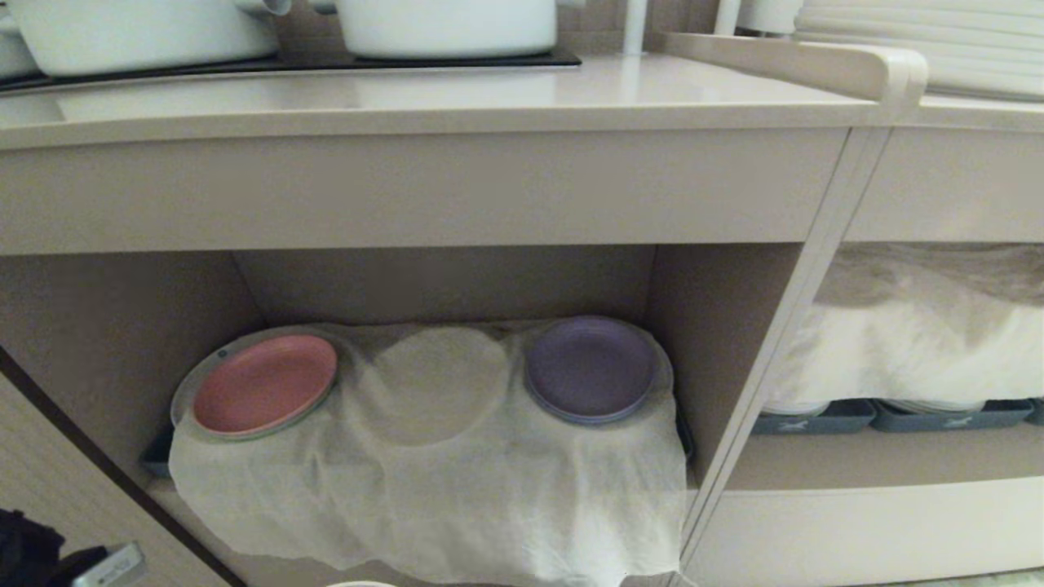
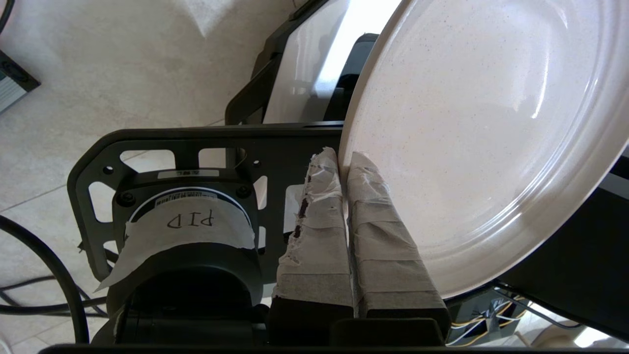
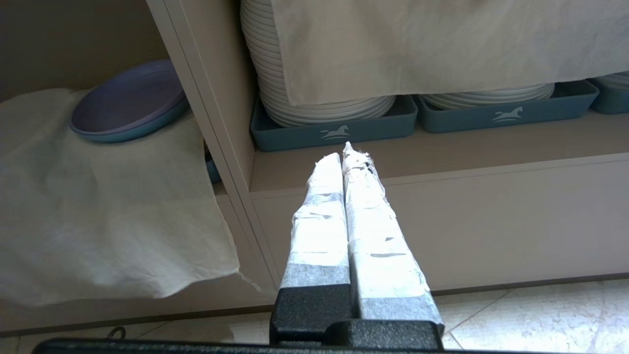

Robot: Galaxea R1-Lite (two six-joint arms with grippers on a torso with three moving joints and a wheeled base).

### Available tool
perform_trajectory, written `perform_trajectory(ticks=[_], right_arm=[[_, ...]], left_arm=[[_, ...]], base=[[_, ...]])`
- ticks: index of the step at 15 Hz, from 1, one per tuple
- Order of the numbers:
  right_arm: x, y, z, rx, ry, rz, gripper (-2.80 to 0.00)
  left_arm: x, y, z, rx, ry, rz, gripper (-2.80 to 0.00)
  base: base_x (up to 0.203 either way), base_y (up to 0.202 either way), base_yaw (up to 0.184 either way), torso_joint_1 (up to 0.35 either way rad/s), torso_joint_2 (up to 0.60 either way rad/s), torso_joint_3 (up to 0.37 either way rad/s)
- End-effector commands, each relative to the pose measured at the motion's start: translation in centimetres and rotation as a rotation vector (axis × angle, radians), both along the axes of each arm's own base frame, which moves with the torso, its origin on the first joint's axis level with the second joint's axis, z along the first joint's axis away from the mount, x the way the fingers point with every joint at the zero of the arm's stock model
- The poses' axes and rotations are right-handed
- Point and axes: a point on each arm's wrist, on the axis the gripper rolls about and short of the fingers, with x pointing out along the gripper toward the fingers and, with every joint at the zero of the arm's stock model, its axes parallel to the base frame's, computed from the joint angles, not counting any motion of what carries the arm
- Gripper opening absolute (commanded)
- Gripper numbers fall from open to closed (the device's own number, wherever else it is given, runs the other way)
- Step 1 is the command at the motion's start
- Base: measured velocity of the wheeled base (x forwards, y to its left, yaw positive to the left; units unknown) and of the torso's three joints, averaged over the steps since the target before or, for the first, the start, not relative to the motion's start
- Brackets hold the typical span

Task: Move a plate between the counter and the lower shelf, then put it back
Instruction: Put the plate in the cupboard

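At the far left of the counter [image 1: 457, 98], two white pots [image 1: 147, 33] sit on a flat black panel [image 1: 326, 61] along the back of the pale worktop. Below it, the lower shelf [image 1: 114, 342] opens as a beige-walled niche, with a white cloth [image 1: 432, 489] draped over a dark tray and hanging down its near edge. On the cloth a pink plate [image 1: 265, 383] lies at the left and a purple plate [image 1: 589, 368] at the right, with a round bulge under the cloth between them. The left gripper [image 2: 344, 162] is out of the head view; its wrist view shows the taped fingers [image 2: 314, 236] pinched tight on the rim of the plate [image 2: 471, 147], a speckled cream dish held over the tiled floor, beside the robot's dark frame, well apart from both counter and shelf. Right of the slanted divider is a wider niche where stacked white plates [image 3: 314, 98] stand in grey-blue trays [image 3: 339, 130] under another cloth. The right gripper [image 3: 346, 157] hangs low in front of that niche, its taped fingers pressed together and empty. Far right on the counter top, more white plates [image 1: 938, 41] are stacked.
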Motion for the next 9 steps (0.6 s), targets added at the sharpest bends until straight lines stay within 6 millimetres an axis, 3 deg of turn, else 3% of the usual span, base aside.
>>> perform_trajectory(ticks=[1,4,9], right_arm=[[0.0,0.0,0.0,0.001,0.000,0.000,-2.80],[0.0,0.0,0.0,0.001,0.000,0.000,-2.80],[0.0,0.0,0.0,0.001,-0.001,0.000,-2.80]], left_arm=[[0.0,0.0,0.0,-0.004,0.003,0.001,-2.80],[0.0,0.0,-0.1,-0.011,0.006,0.003,-2.80],[1.8,-0.5,-0.8,-0.072,-0.072,0.103,-2.80]], base=[[0.000,0.000,0.000,0.000,0.00,0.000],[0.000,0.000,0.000,0.000,0.00,0.000],[0.000,0.000,0.000,0.000,0.00,0.000]])
